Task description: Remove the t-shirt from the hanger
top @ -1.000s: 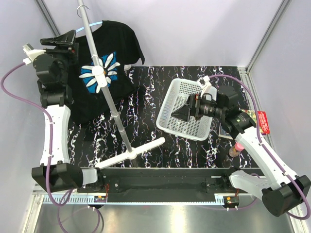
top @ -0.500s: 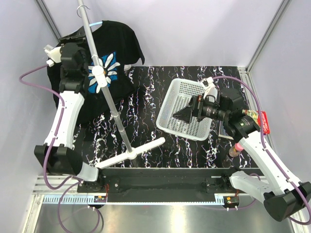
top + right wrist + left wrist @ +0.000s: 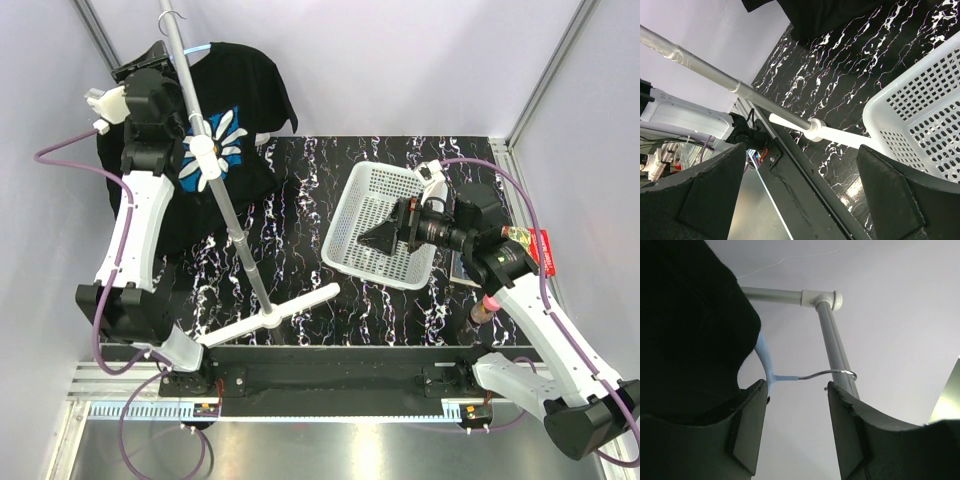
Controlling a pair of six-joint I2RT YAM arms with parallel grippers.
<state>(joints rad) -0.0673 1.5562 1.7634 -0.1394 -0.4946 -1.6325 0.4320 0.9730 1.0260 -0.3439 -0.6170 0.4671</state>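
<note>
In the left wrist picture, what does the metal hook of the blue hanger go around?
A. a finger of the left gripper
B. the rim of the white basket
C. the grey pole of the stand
C: the thin metal hook of the hanger curls around the grey pole, just below its corner joint.
</note>
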